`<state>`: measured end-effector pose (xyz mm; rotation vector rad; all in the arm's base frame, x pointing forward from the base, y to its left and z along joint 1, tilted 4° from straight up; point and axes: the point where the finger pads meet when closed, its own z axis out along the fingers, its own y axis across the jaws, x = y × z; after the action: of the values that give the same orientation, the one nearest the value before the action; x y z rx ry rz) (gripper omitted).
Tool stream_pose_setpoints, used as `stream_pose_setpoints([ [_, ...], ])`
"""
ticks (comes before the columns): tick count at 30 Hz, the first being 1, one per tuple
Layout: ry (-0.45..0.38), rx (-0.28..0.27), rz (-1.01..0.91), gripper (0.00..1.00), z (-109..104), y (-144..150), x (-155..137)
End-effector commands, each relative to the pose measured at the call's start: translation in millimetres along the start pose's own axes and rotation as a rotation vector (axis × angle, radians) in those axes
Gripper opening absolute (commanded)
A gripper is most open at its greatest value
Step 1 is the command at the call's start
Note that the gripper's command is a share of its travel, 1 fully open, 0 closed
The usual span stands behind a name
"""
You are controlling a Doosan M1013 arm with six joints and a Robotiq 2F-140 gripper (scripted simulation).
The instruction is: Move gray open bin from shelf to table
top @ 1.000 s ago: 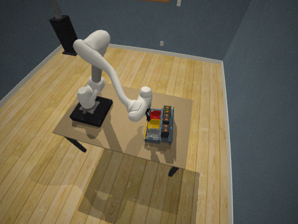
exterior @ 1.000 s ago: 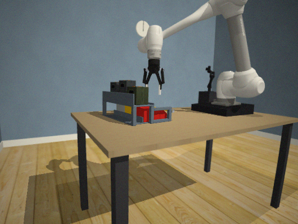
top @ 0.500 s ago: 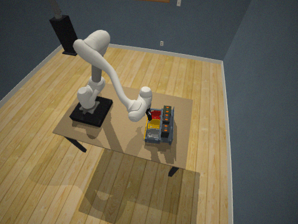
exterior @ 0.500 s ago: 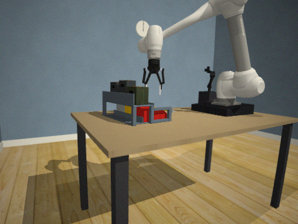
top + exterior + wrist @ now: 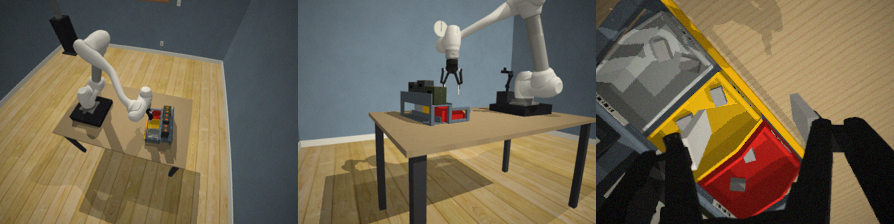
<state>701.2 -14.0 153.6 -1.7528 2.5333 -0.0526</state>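
Holds nothing between the spread fingers of the gripper [image 5: 150, 116] [image 5: 451, 88] [image 5: 750, 127], directed downward above the shelf [image 5: 152, 140] [image 5: 416, 97] [image 5: 681, 105]. Includes, at one end of the lower row, the gray open bin [image 5: 153, 134] [image 5: 418, 109] [image 5: 656, 70], with parts inside. Continues with the yellow bin [image 5: 154, 124] [image 5: 425, 110] [image 5: 731, 115] beside it, then the red bin [image 5: 156, 114] [image 5: 440, 112] [image 5: 761, 175].
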Motion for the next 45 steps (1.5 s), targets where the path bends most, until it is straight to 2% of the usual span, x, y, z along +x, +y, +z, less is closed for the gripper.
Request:
stream_pose_setpoints([
  [1, 0.0, 0.0, 0.0, 0.57, -0.1, 0.0, 0.0],
  [2, 0.0, 0.0, 0.0, 0.57, -0.1, 0.0, 0.0],
  [7, 0.0, 0.0, -0.26, 0.57, -0.1, 0.0, 0.0],
  [19, 0.0, 0.0, -0.26, 0.57, -0.1, 0.0, 0.0],
  [24, 0.0, 0.0, -0.52, 0.57, -0.1, 0.0, 0.0],
  [36, 0.0, 0.0, -0.52, 0.57, -0.1, 0.0, 0.0],
  [37, 0.0, 0.0, -0.52, 0.28, -0.1, 0.0, 0.0],
  [45, 0.0, 0.0, -0.52, 0.28, -0.1, 0.0, 0.0],
])
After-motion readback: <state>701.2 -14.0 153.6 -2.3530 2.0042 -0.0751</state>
